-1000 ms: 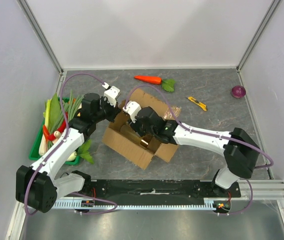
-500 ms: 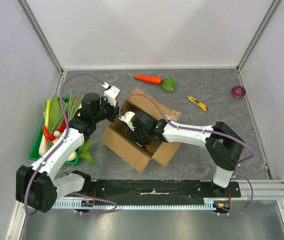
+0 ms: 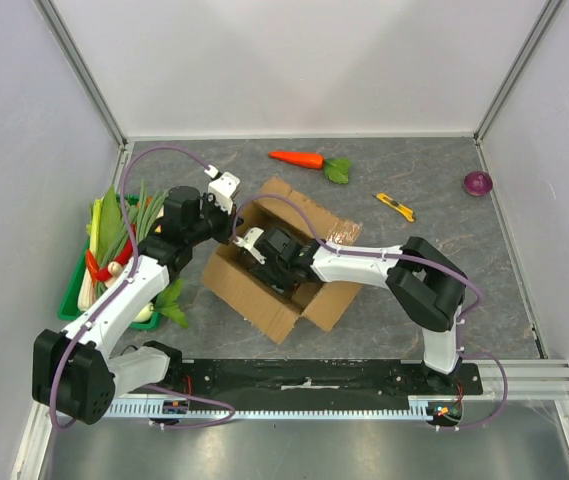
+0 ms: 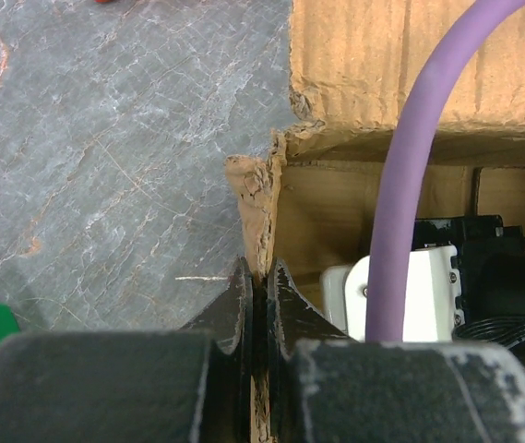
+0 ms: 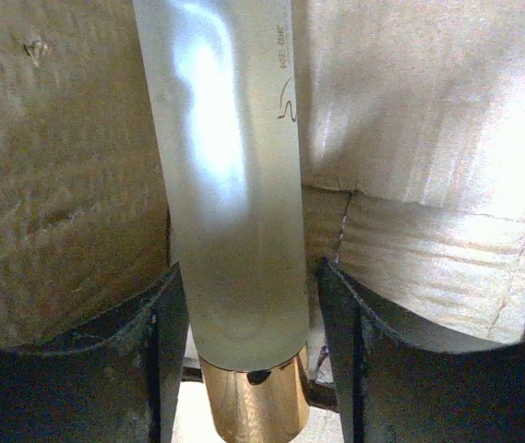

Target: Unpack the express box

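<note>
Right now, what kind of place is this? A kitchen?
Probably a robot test booth, not a kitchen: plain white walls box in a grey table, and two robot arms are bolted to a rail at its edge.

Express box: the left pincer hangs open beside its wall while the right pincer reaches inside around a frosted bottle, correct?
No: the left pincer is shut, pinching the torn edge of the express box wall, as the left wrist view shows. The rest holds: the right pincer is inside the box, straddling the frosted bottle.
</note>
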You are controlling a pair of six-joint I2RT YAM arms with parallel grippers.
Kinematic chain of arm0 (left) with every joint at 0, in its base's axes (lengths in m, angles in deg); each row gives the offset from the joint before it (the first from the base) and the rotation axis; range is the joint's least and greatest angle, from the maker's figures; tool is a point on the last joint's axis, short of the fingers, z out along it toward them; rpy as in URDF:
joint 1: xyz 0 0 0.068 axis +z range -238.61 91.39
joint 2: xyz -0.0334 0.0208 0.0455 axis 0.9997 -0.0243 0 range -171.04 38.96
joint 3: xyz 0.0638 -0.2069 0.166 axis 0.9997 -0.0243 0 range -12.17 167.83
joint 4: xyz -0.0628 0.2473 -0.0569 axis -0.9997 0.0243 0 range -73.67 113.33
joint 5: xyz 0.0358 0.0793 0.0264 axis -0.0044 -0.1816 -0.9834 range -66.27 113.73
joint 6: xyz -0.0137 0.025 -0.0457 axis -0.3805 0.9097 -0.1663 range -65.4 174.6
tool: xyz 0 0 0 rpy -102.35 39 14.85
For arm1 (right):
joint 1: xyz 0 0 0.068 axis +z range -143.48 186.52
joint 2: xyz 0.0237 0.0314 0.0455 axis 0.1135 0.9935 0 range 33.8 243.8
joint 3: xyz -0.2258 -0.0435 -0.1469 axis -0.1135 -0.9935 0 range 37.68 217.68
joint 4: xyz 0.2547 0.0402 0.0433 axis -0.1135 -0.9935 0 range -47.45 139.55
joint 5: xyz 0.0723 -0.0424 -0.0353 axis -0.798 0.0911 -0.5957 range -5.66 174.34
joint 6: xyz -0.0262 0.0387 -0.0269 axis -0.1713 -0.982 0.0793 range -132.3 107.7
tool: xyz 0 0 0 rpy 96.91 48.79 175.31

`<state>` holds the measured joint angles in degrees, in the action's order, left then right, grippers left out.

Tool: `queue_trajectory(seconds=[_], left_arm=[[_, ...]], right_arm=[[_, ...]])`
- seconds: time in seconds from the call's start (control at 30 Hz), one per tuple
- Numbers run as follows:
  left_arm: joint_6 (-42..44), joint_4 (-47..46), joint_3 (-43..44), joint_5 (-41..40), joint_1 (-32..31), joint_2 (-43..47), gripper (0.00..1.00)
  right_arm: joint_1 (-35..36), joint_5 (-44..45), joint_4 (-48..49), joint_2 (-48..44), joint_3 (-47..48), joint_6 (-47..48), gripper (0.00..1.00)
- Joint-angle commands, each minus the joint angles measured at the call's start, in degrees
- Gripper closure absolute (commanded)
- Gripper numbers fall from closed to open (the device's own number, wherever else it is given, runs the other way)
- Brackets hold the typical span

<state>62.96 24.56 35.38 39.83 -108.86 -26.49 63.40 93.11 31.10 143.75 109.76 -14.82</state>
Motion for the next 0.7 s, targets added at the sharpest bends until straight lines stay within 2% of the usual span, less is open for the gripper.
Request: queue_trajectory(seconds=[0.0, 0.17, 0.3, 0.37, 0.47, 0.67], left_arm=[[-2.3, -6.1, 1.7, 1.3, -0.1, 0.6, 0.98], [-1.9, -6.0, 1.6, 1.0, -0.1, 0.5, 0.98], [-1.8, -6.0, 1.5, 0.4, -0.1, 0.4, 0.98], [-1.7, -5.9, 1.5, 0.3, -0.1, 0.4, 0.98], [-1.7, -5.9, 1.5, -0.1, -0.1, 0.4, 0.98], [-1.7, -5.8, 1.8, -0.5, -0.2, 0.1, 0.98]], right_arm=[[0.3, 5.6, -1.8, 2.1, 0.3, 0.3, 0.43], [0.3, 6.6, 2.5, -2.1, -2.6, -0.7, 0.74], [0.3, 7.4, 7.8, -6.8, -6.6, -1.3, 0.84], [0.3, 8.4, 10.6, -9.4, -8.3, -1.3, 0.94], [0.3, 9.2, 13.3, -13.1, -9.9, -1.4, 1.0], [0.3, 8.4, 15.9, -18.4, -10.6, -2.0, 1.0]])
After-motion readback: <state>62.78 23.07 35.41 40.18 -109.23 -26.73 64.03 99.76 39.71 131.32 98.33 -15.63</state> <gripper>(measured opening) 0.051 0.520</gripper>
